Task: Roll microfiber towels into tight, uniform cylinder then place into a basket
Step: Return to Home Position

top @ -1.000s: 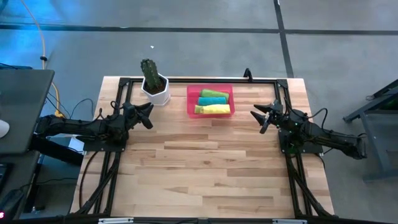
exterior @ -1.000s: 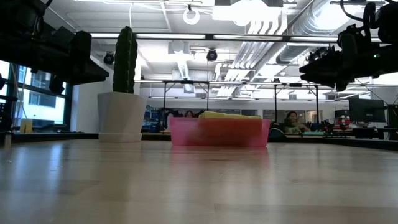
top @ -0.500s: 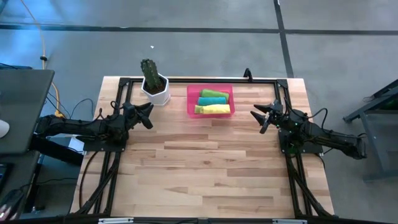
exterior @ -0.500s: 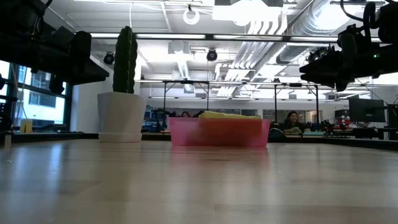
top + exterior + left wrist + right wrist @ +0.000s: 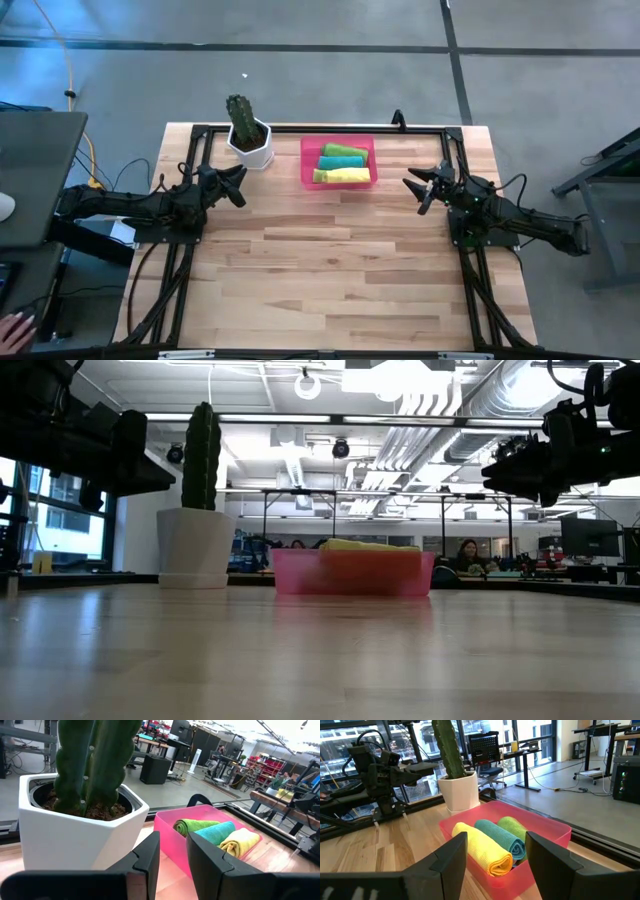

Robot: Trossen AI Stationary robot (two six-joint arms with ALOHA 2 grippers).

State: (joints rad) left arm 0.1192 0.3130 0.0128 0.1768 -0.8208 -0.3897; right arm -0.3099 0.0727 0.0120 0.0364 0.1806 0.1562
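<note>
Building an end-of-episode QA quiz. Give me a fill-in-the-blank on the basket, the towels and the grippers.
1. In the pink basket, the rolled towel lying between the green towel and the yellow towel is ____.
2. The white pot on the basket's left-arm side holds a ____.
3. The left gripper and the right gripper both hold nothing, and their fingers are ____.
Missing words: teal; cactus; open.
</note>
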